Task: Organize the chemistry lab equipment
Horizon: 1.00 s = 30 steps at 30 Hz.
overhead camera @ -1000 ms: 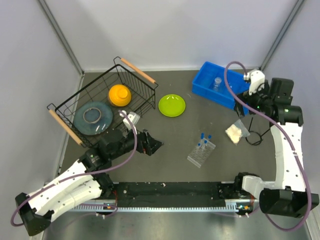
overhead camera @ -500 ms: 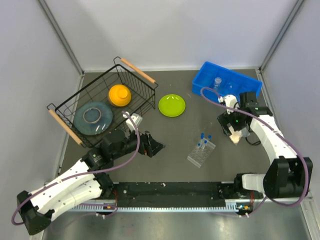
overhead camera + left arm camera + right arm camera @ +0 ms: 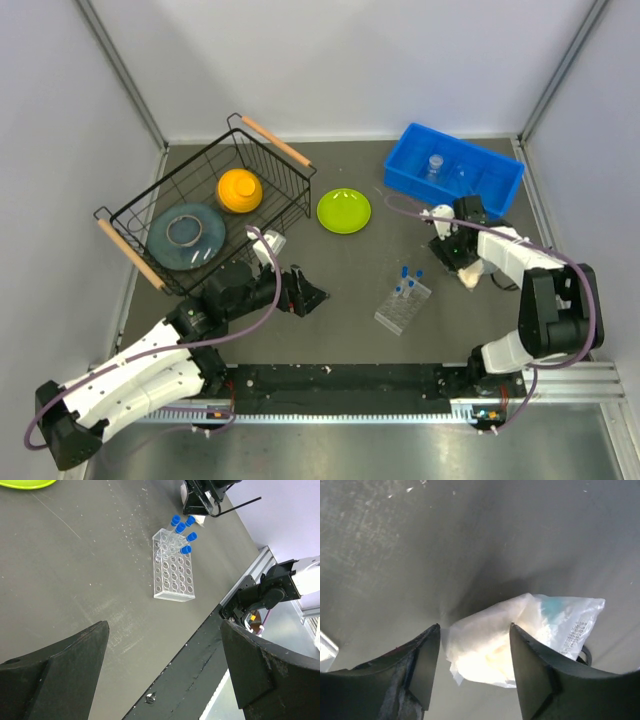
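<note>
The white-filled clear packet (image 3: 510, 640) lies on the dark table, mostly hidden under my right arm in the top view (image 3: 468, 276). My right gripper (image 3: 475, 635) is open, low over the packet, one finger at each side of its left end. The clear grid rack (image 3: 402, 304) stands mid-table with several blue-capped tubes (image 3: 181, 530) at one end; it also shows in the left wrist view (image 3: 172, 570). A tiny clear cup (image 3: 435, 164) stands in the blue bin (image 3: 500, 168). A thin black loop (image 3: 508, 280) lies right of the packet. My left gripper (image 3: 310, 294) is open and empty, left of the rack.
A wire basket (image 3: 160, 205) at the left holds the orange dome (image 3: 240, 190) and a grey-blue dish (image 3: 186, 236). A lime-green plate (image 3: 344, 211) lies mid-table. The table's front edge and rail run along the near side (image 3: 210, 645).
My right arm has swung from above the blue bin down and left to the packet and now stands low over it. The left arm has barely moved.
</note>
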Tool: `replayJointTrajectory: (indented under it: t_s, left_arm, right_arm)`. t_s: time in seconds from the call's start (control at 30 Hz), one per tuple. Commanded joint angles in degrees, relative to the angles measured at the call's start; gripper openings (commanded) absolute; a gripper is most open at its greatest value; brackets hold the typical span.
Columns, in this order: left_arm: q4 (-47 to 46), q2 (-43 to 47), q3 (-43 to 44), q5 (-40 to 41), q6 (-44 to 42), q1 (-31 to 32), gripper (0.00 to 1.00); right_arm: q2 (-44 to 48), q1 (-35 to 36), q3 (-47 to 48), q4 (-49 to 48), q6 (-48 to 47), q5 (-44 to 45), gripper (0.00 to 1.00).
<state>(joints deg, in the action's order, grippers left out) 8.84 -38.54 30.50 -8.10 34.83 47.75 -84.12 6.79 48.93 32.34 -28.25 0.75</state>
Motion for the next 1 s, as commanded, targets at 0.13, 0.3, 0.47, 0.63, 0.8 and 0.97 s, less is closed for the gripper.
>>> replayJointTrajectory:
  t_s: [0.13, 0.3, 0.47, 0.63, 0.8, 0.97]
  left_arm:
    - [-4.0, -1.8, 0.1, -0.4, -0.5, -0.1, 0.99]
    - [-3.5, -2.1, 1.0, -0.9, -1.7, -0.1, 0.99]
    - [-3.2, -1.2, 1.5, -0.6, -3.2, -0.1, 0.99]
    - [-2.3, -1.5, 3.1, -0.8, -5.9, -0.1, 0.99]
    - [-1.7, -2.8, 5.3, -0.5, -8.0, -0.1, 0.99]
    - [-1.8, -3.8, 5.5, -0.1, -7.8, -0.1, 0.99]
  right_arm:
    - [1.8, 1.8, -2.4, -6.2, -1.6, 6.2, 0.14]
    - [8.0, 1.7, -2.5, -4.1, -3.4, 3.6, 0.00]
    - [15.7, 1.7, 3.3, 4.1, -5.3, -4.0, 0.00]
    - [18.4, 1.7, 14.3, 10.6, -10.9, -11.9, 0.00]
    - [11.4, 1.6, 25.9, 11.4, -14.2, -18.4, 0.00]
    - [-4.6, 1.7, 43.9, 10.6, -11.7, -25.0, 0.02]
